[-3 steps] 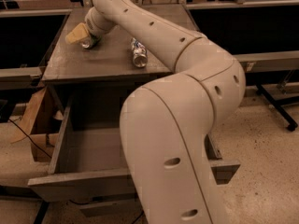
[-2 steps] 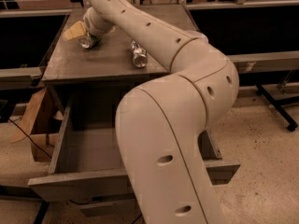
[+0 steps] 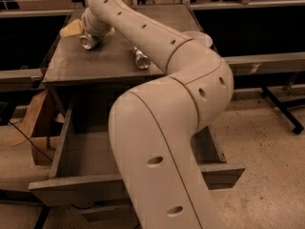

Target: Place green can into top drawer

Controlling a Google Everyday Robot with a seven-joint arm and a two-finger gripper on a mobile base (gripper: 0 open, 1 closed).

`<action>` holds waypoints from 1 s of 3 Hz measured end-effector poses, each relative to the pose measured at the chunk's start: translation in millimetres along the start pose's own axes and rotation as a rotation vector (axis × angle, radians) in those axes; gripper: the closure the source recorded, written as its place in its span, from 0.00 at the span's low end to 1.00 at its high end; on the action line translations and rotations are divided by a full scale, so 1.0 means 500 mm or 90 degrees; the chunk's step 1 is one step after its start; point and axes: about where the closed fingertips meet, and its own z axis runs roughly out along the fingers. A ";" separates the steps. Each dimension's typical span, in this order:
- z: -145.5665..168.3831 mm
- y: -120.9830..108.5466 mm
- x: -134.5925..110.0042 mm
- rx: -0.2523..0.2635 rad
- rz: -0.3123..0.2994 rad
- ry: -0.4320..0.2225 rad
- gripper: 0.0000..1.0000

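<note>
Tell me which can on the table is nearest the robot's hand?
The left can, at the hand by the table's far-left corner; the other can lies apart near the front edge.

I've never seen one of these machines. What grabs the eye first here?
The huge cream-coloured jointed robot arm fills the middle, bending up from the bottom edge across the grey wooden table. Its end effector is at the table's far left corner, right by a small shiny drink can. Below, the wide shallow grey wooden drawer stands pulled open.
</note>
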 end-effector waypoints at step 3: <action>0.040 0.017 0.015 0.075 0.042 0.083 0.00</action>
